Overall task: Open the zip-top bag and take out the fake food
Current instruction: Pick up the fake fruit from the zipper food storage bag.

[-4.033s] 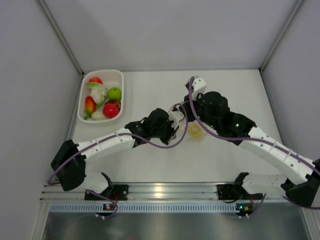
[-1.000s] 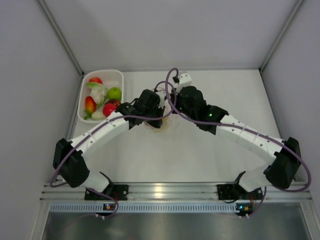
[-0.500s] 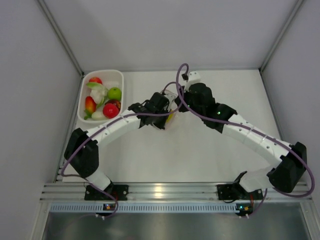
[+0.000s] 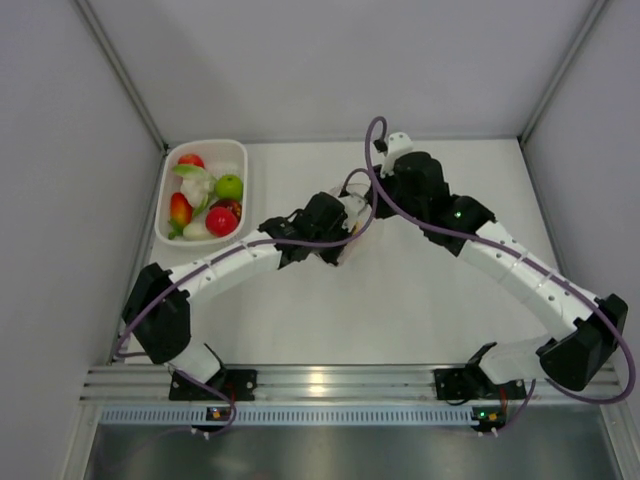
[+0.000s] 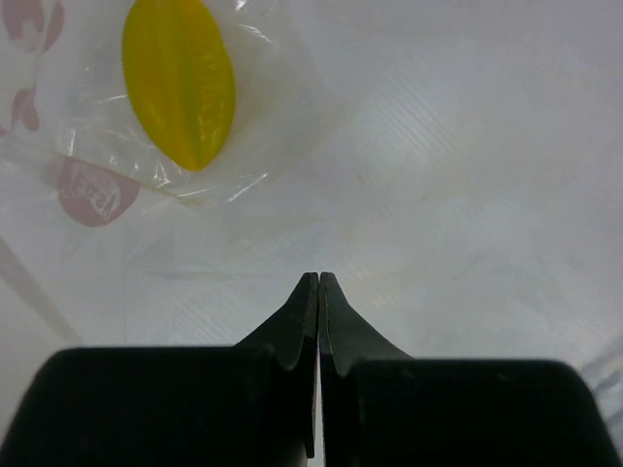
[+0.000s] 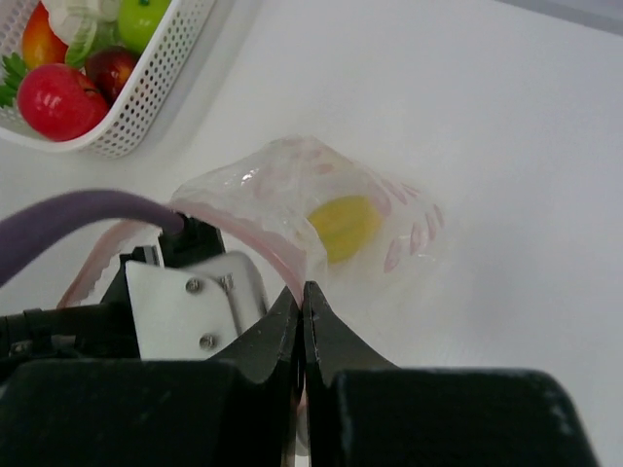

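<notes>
The zip-top bag (image 4: 352,240) hangs clear and crinkly between my two grippers at mid-table. Inside it lies one yellow piece of fake food (image 5: 178,83), which the right wrist view shows as a yellow lump (image 6: 343,226) behind pink-printed film. My right gripper (image 6: 302,288) is shut on the bag's pink zip strip (image 6: 255,232). My left gripper (image 5: 318,278) is shut too, with thin bag film (image 5: 146,185) spread just ahead of its tips. From the right wrist its head (image 6: 185,292) sits at the other lip of the bag's mouth.
A white perforated basket (image 4: 239,205) stands at the far left holding more fake food: a red fruit (image 4: 221,220), a green apple (image 4: 229,186), a white radish (image 4: 196,188). Its wall (image 6: 156,92) shows in the right wrist view. Grey walls enclose the table.
Over the last second both grippers, still shut, have shifted to the right together with the bag between them. Four seconds ago they held it lower and farther right.
</notes>
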Motion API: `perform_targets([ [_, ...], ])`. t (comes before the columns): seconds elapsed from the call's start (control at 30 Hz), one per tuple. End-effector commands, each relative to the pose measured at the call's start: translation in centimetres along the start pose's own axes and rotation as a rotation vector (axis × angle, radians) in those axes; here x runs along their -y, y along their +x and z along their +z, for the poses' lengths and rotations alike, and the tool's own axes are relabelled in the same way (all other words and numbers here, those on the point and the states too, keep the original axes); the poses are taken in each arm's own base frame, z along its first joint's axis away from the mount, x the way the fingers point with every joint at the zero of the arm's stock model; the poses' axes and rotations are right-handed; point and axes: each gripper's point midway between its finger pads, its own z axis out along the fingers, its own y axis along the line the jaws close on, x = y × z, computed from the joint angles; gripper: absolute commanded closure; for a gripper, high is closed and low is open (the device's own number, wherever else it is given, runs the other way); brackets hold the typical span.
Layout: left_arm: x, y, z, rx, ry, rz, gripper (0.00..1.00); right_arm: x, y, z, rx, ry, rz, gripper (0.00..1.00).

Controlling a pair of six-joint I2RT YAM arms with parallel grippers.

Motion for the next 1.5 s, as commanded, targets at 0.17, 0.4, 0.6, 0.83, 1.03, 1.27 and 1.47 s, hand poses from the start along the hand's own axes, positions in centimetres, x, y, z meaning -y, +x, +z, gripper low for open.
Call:
perform_targets([
  [0.17, 5.5, 1.0, -1.9, 0.02, 0.262, 0.21, 1.0, -0.6, -6.9, -1.1, 0.182, -0.082, -0.143, 1.0],
  [0.4, 4.6, -1.3, -3.4, 0.104, 0.067, 0.298, 1.0, -5.7, -7.0, -3.8, 0.202, -0.304, -0.273, 1.0],
  [0.6, -0.1, -3.3, -4.1, 0.145, -0.22, 0.261, 1.0, -6.7, -5.9, -6.0, 0.179, -0.343, -0.217, 1.0],
  [0.83, -1.0, -4.7, -4.9, 0.197, -0.289, 0.218, 1.0, -7.1, -3.5, -7.1, 0.083, -0.375, -0.148, 1.0],
  [1.03, -1.9, -4.3, -4.2, 0.176, -0.352, 0.206, 1.0, -6.0, -3.0, -8.5, 0.08, -0.323, -0.122, 1.0],
  [1.27, -1.1, -5.1, -3.8, 0.218, -0.318, 0.101, 1.0, -2.6, -0.7, -6.7, 0.036, -0.088, -0.139, 1.0],
  [1.47, 0.3, -5.8, -1.8, 0.204, -0.263, 0.091, 1.0, -6.2, -0.7, -7.9, 0.071, -0.292, -0.129, 1.0],
])
